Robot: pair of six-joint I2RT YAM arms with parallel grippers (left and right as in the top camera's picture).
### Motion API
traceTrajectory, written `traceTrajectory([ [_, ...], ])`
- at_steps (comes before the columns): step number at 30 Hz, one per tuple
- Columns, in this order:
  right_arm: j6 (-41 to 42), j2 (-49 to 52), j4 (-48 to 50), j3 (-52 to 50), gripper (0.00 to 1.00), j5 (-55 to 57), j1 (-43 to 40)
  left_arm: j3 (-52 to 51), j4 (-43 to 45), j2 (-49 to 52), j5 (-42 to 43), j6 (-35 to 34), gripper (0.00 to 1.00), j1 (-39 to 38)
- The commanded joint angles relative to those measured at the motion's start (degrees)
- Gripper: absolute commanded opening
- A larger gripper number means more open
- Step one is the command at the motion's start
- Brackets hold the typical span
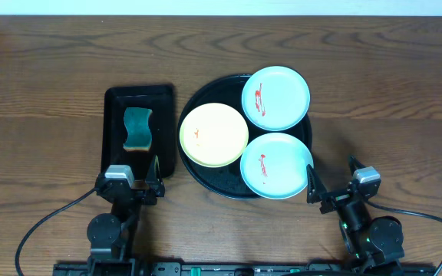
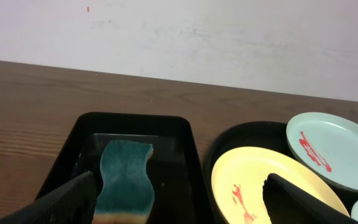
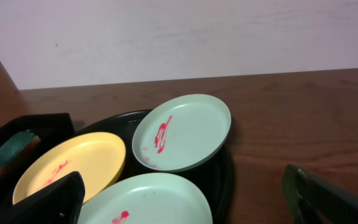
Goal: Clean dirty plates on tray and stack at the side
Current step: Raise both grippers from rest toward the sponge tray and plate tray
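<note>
Three dirty plates lie on the round black tray [image 1: 198, 178]. The pale yellow plate [image 1: 214, 135] is at the left, one pale blue-green plate [image 1: 276, 97] at the back right, another [image 1: 275, 165] at the front right. All have red sauce smears. They also show in the left wrist view [image 2: 266, 180] and the right wrist view [image 3: 182, 132]. My left gripper [image 1: 131, 186] is open and empty, near the front of the rectangular tray. My right gripper [image 1: 336, 188] is open and empty, just right of the front blue-green plate [image 3: 148, 199].
A smaller rectangular black tray [image 1: 115, 103] left of the round tray holds a teal sponge [image 1: 137, 128], also seen in the left wrist view [image 2: 125, 180]. Bare wooden table [image 1: 390, 100] lies to the right and behind.
</note>
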Motion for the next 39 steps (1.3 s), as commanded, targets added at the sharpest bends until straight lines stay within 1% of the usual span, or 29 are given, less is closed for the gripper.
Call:
traceTrajectory([
  [1,-0.81,-0.24,-0.13,-0.11,0.99,0.22,-0.24,-1.07,-1.68,-0.07,0.81,-0.5,0.86,0.24],
  [33,-0.81,-0.24,-0.15,-0.13,0.99,0.87,-0.24,-1.07,-1.6,-0.02,0.81,-0.28,0.86,0.24],
  [39,-0.79,-0.24,-0.13,-0.11,0.99,0.55,-0.24,1.42,-2.56,0.35,0.85,-0.28,0.86,0.24],
])
